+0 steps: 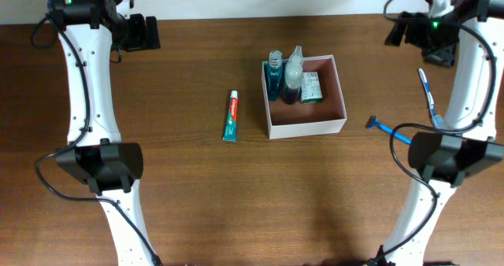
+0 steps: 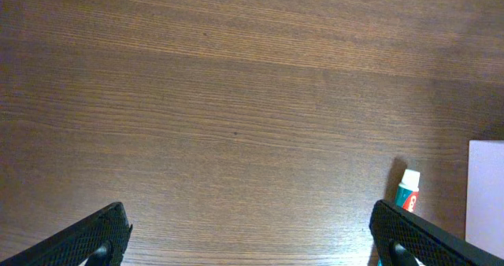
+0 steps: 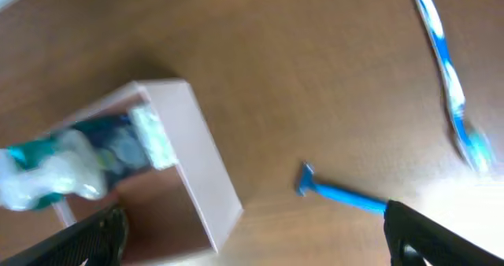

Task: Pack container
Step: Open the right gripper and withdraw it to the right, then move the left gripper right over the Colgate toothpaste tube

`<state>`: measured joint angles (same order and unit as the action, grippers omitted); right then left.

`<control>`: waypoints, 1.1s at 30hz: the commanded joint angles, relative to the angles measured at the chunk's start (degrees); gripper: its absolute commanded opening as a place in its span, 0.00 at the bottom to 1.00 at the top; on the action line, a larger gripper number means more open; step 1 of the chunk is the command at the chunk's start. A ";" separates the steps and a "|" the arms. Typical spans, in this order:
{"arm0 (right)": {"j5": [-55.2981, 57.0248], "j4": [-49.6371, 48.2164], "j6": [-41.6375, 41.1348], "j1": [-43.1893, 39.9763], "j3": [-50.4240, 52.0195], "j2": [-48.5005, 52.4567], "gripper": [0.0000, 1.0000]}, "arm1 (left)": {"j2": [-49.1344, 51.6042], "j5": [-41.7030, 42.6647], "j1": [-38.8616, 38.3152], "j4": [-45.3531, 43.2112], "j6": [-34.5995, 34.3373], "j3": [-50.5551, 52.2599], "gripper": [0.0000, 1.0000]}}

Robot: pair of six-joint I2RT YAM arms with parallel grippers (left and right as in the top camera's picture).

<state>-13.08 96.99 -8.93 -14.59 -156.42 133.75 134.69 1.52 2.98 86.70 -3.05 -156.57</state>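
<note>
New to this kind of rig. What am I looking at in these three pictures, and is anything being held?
A robot with two white arms works at a wooden table; each arm ends in a two-finger gripper. The wide picture comes from a fixed camera overhead. The other two come from cameras on the wrists, so the black shapes in their lower corners are the fingers. The left gripper and right gripper are both open and hold nothing. In the middle sits the container, holding a teal bottle, a pale bottle and a packet. Loose on the table lie a toothpaste on one side, a razor and a toothbrush on the other.
</note>
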 commanded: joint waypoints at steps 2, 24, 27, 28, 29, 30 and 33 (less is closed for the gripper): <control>7.82 0.35 -2.75 -4.37 14.47 -11.19 0.99 | 0.20 0.44 0.07 -0.09 -0.59 0.00 0.99; 5.81 -5.14 -1.92 -12.07 39.98 -20.79 0.99 | 0.20 3.67 0.07 2.19 -0.59 0.00 0.99; 5.79 -5.35 -2.12 -12.04 39.98 -20.79 0.99 | 0.20 3.69 0.07 5.42 -0.55 0.00 0.99; 5.79 -5.35 -2.12 -12.04 39.98 -20.79 0.99 | 0.20 3.69 0.07 6.49 -0.52 0.00 0.99; 5.81 -5.35 -2.12 -12.07 39.98 -20.79 0.99 | 0.20 3.74 0.02 7.82 -0.52 0.00 0.99; 5.81 -5.35 -2.12 -12.04 39.98 -20.79 0.99 | 0.20 4.04 0.00 9.25 -0.52 0.00 0.99; 5.84 -5.57 -2.10 -12.07 39.98 -20.79 0.99 | 0.17 11.23 -0.46 10.01 1.33 0.96 0.99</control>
<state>-7.73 91.68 -10.70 -26.59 -116.60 113.56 134.69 5.52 2.96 96.44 -3.01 -156.46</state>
